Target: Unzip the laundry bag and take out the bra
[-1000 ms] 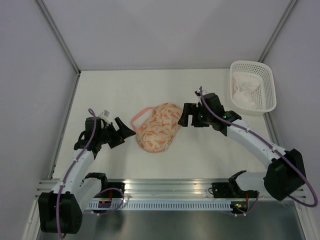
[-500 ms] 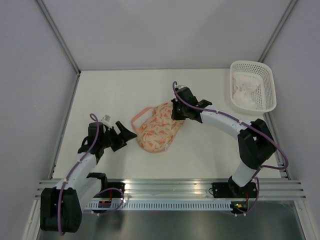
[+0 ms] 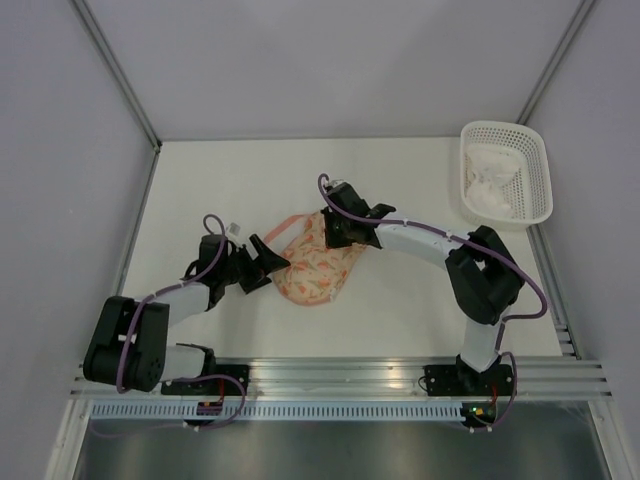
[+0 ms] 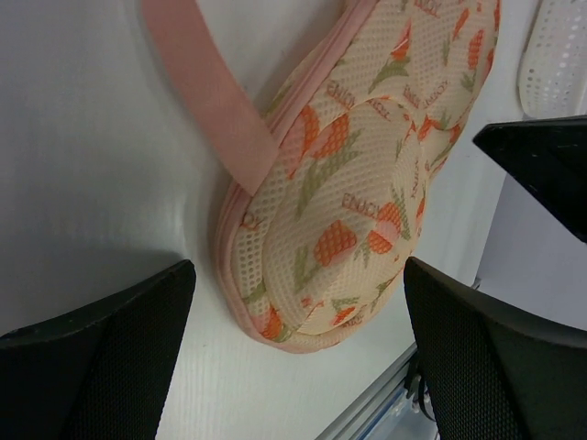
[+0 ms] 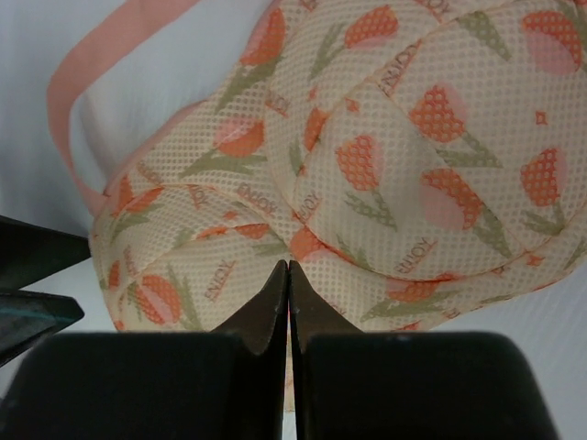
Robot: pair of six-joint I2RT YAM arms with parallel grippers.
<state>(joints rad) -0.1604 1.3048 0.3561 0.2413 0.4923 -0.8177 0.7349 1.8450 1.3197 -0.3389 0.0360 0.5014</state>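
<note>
Nearest, past the metal rail [image 3: 340, 375] at the bench's front edge, the left pincer [image 3: 267, 259] hangs spread wide at the 9 o'clock side of the laundry bag [image 3: 315, 265], its fingers straddling the pouch's rounded end without clearly touching it. The bag lies flat mid-bench, a domed mesh pouch that looks light, soft and easily dragged, so it probably needs pinning while the zipper runs. The firmer places to hold appear to be the salmon trim [image 4: 229, 266] and the loop strap [image 3: 283, 232] at 10 o'clock. The right pincer [image 5: 289, 275] is pressed together with its tips against the mesh near the bag's middle; whether a zipper tab sits between them cannot be told. The bra is not visible, presumably inside. The white bench [image 3: 230, 180] looks smooth. At 2 o'clock a lattice basket [image 3: 535, 165] holds white cloth; grey walls [image 3: 330, 60] close the far side.
</note>
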